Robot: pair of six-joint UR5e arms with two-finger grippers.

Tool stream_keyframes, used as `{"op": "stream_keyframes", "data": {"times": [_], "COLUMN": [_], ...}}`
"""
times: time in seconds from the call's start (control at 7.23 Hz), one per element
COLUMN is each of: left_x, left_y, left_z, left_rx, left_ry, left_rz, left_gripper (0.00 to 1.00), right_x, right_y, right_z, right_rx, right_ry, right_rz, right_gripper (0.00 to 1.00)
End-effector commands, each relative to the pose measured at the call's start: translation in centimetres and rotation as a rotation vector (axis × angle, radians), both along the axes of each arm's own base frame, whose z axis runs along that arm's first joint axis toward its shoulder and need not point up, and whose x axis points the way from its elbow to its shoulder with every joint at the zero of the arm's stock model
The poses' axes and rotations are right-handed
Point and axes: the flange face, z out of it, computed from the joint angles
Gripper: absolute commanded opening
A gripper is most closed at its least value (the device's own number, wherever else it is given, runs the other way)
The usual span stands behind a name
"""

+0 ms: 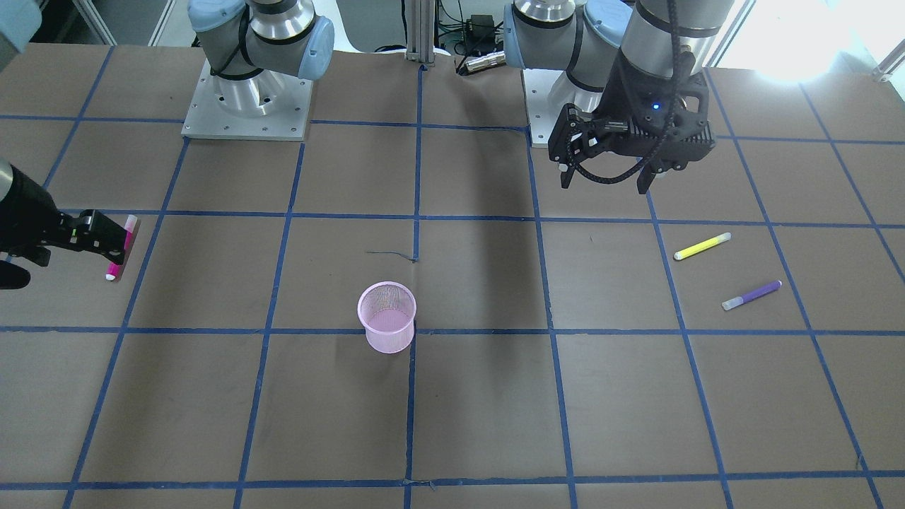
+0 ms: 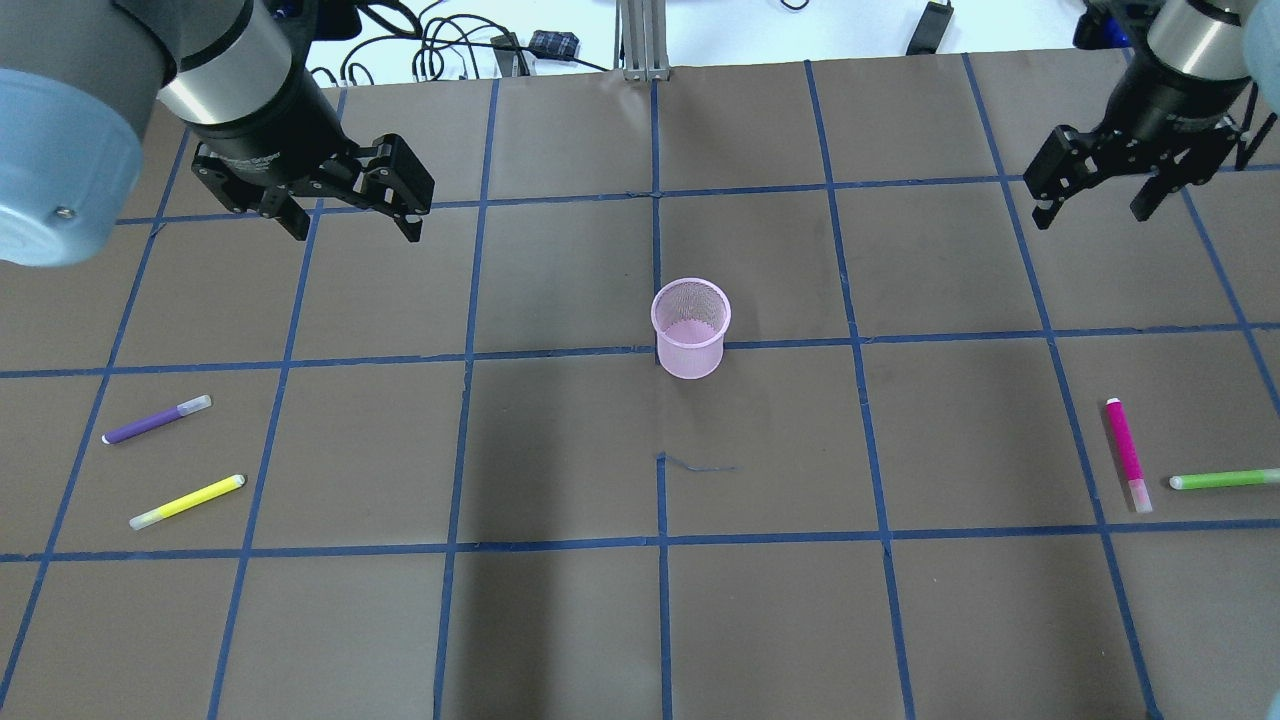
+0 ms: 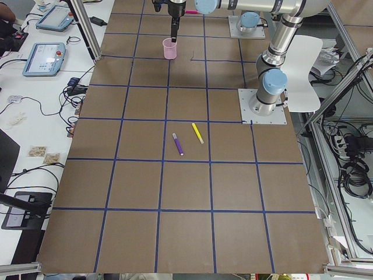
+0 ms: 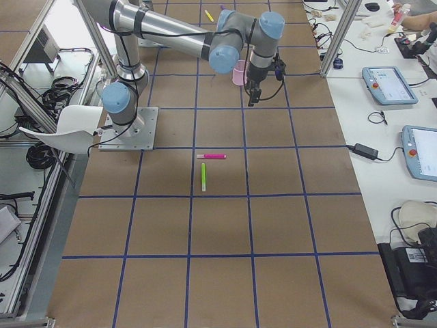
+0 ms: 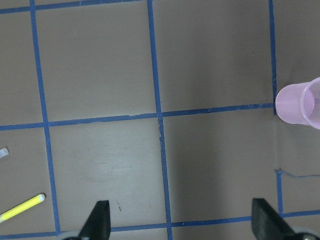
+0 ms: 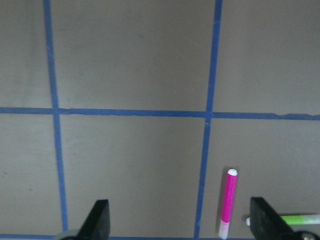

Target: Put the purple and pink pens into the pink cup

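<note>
Pink cup [image 2: 690,328] stands upright near the middle of the table [image 2: 560,620], mouth up, right at a crossing of the blue tape lines [image 2: 950,337]. Purple pen [image 2: 157,420] lies flat on the robot's L side, well apart from the cup, w/ a yellow pen [image 2: 187,501] near it, roughly parallel, not touching. Pink pen [image 2: 1127,455] lies flat on the R side, also well apart from the cup, pale end toward the robot. A green pen [image 2: 1225,480] lies just beside that end, almost at right angles, w/ a small gap btwn them. L fingers [image 2: 408,200] hang above the table, spread wide, holding nothing. The L wrist view shows both tips w/ bare table btwn them, the cup at the frame's R edge & the yellow pen low at its L edge. R fingers [image 2: 1050,180] are also spread wide & empty, above the table's R side. In the R wrist view the pink pen sits just inside one tip, w/ the green pen partly behind that tip. Both task pens lie outside the cup, clear of all fingers
</note>
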Motion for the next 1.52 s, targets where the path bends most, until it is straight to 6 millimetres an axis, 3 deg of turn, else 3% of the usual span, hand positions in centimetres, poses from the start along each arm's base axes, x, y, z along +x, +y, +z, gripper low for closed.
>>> {"op": "stream_keyframes", "data": {"times": [0.0, 0.28, 0.55, 0.83, 1.24, 1.38], "left_x": [0.0, 0.0, 0.0, 0.0, 0.0, 0.0], "left_y": [-0.1, -0.1, -0.1, -0.1, -0.1, -0.2], "left_z": [-0.1, -0.1, 0.1, -0.1, -0.2, -0.2], "left_rx": [0.001, -0.004, -0.007, -0.004, -0.001, -0.001], "left_ry": [0.0, 0.002, 0.001, 0.0, -0.001, 0.002], "left_rz": [0.0, -0.001, 0.0, 0.0, -0.002, -0.001], "left_gripper": [1.0, 1.0, 1.0, 1.0, 1.0, 1.0], "right_x": [-8.0, -7.2, -8.1, -9.8, -9.7, -9.7], "right_y": [3.6, 8.0, 10.2, 10.8, 10.9, 10.8], "right_z": [-8.8, -16.4, -18.6, -20.6, -20.9, -20.9], "right_rx": [0.035, -0.02, -0.012, 0.025, 0.035, 0.031], "right_ry": [-0.01, 0.024, 0.066, 0.034, 0.029, 0.028], "right_rz": [0.012, 0.015, -0.001, -0.009, -0.018, -0.019], "right_gripper": [1.0, 1.0, 1.0, 1.0, 0.75, 0.53]}}
